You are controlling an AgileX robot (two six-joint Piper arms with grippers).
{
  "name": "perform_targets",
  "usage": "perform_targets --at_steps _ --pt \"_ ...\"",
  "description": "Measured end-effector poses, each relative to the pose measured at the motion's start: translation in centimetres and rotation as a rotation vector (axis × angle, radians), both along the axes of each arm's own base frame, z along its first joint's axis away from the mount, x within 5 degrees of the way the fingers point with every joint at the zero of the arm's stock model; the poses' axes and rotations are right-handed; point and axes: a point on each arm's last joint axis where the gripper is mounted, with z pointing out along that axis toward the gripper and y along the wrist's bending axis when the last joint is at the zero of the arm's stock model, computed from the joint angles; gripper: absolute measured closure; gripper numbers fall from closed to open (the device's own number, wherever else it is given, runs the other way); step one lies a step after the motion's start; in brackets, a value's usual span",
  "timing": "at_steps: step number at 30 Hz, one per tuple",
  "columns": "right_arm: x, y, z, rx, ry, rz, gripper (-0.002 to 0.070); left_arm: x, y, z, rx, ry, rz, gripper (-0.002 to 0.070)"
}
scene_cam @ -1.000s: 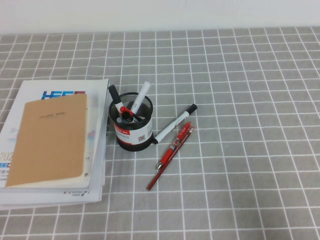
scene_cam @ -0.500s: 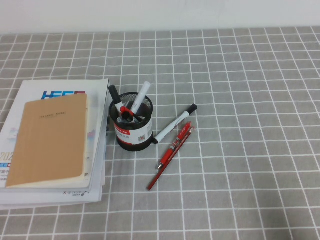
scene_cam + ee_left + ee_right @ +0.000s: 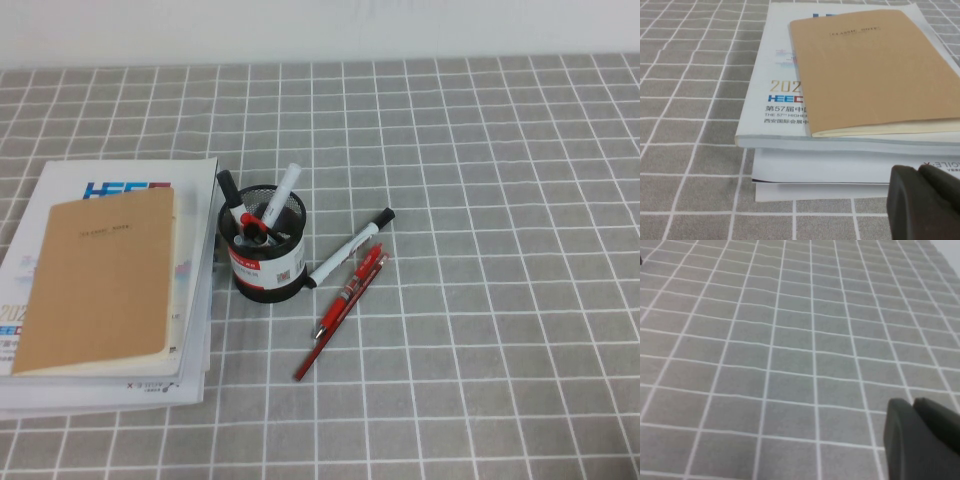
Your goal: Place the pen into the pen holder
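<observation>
Well, starting at the left, a brown notebook [image 3: 100, 280] lies on a stack of white booklets [image 3: 197, 190] at the bench's [image 3: 480, 150] left side. The left gripper [image 3: 919, 172] hangs low just off the stack's near edge. It is out of the high view, and in its own wrist view its fingers are pressed together with nothing between them.

Next, just beside the stack's right edge, stands the pen holder [image 3: 265, 265], upright on the grey checked cloth. We count three things in it:
- a black-capped marker [image 3: 228, 186], leaning toward the stack
- a white marker [image 3: 285, 185], poking out above the rim
- the pen [image 3: 250, 224], red and black, sitting lower, its red cap showing just inside the mesh

We judge the task as good as done, since the pen is in the cup and neither gripper holds it. If so, the next move calls for little more than keeping both arms clear of the cup so nothing tips it.

Right of the holder, three more pens lie loose on the bench, and none of them is the task's own:
- a white marker with a black cap [image 3: 348, 250], its near end touching or almost touching the cup's foot
- a translucent red click pen [image 3: 350, 290] alongside it
- a slim red pen [image 3: 310, 360] running beside that one, toward us

Farthest right, the right gripper [image 3: 914, 405] is also out of the high view. It hovers over bare checked cloth, clamped together and empty.
</observation>
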Motion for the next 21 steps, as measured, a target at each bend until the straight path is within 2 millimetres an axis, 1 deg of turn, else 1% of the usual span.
perform_targets --at_steps 3,12,21 --pt "0.00 0.07 -0.12 0.026 0.004 0.005 0.0688 0.00 0.00 0.00 0.000 0.000 0.000 0.0680" --pt "-0.08 0.77 -0.12 0.073 0.009 0.124 0.0689 0.00 0.00 0.00 0.000 0.000 0.000 0.0680" --pt "-0.10 0.88 -0.12 0.079 0.011 0.144 0.0688 0.00 0.00 0.00 0.000 0.000 0.000 0.0680"
